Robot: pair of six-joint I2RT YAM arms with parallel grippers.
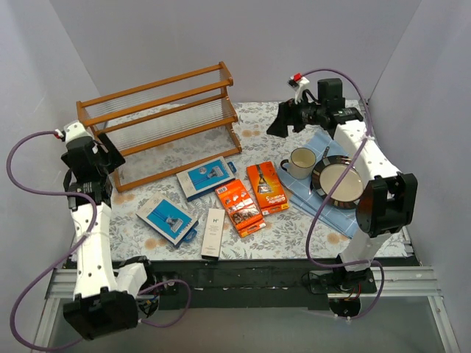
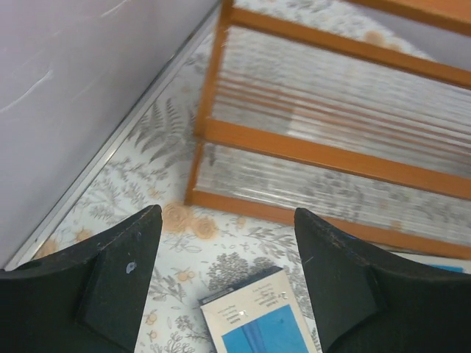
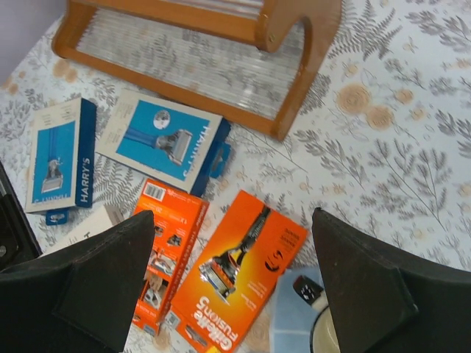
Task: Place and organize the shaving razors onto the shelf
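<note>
Top view: five razors (image 1: 239, 207) flat on table (image 1: 257, 140) in front of shelf (image 1: 158, 118), none shelved. Risk: right arm sweep may knock mug (image 1: 302, 162), right of shelf.

Left wrist: left hand (image 2: 227, 220) wide open, empty, touching nothing. Blue card (image 2: 257, 320) below, in front of shelf; flat pack may slip from pinch.

Right wrist: right hand (image 3: 232, 220) wide open, empty, over orange pack (image 3: 235, 276) in front of shelf.

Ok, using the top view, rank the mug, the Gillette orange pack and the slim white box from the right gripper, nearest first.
1. The mug, on the blue cloth, nearest the right gripper.
2. The Gillette orange pack, left of it.
3. The slim white box, at the near edge.
</note>
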